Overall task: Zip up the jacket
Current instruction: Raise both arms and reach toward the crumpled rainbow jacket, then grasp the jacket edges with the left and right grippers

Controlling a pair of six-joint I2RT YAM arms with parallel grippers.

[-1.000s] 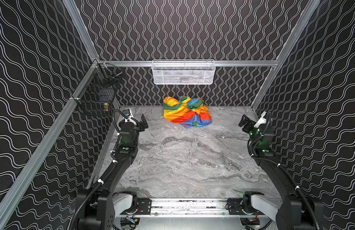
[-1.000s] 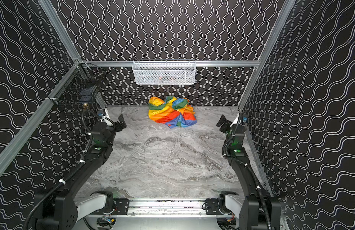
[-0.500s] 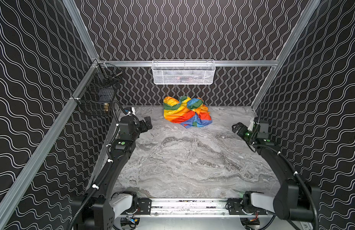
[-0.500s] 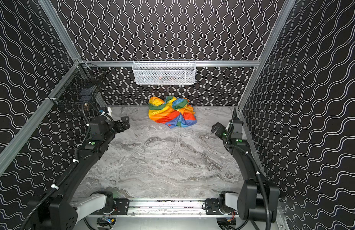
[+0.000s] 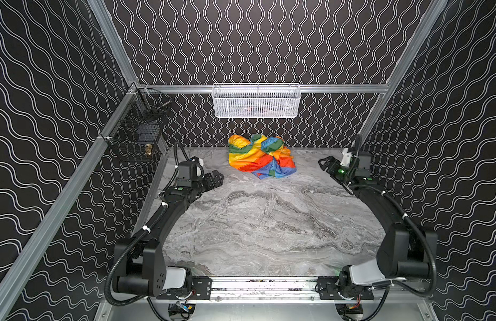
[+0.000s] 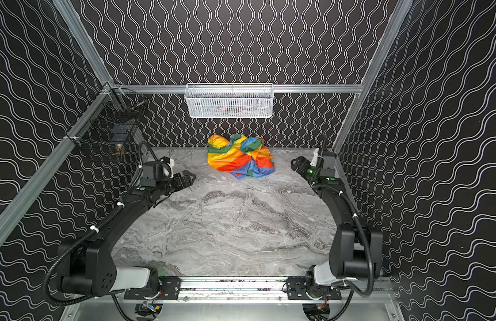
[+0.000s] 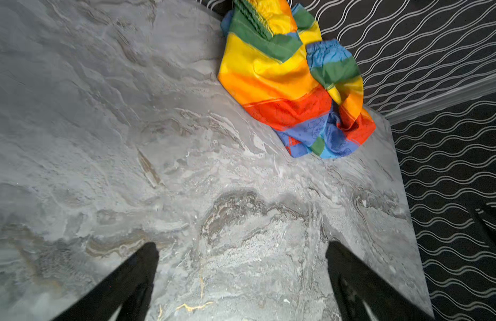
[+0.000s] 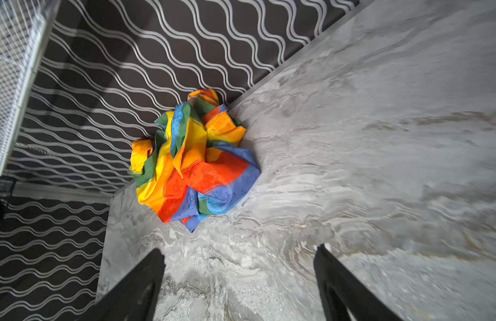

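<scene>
One jacket [image 5: 260, 155] — crumpled, rainbow-striped, unzipped heap.

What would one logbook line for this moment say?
jacket: crumpled on table by back wall, not held | left gripper: open, empty | right gripper: open, empty

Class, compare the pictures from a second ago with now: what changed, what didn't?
Both arms swung inward: the left end effector and the right end effector each came closer to the jacket. Nothing was grasped; both are open. The jacket stayed crumpled by the back wall.
</scene>
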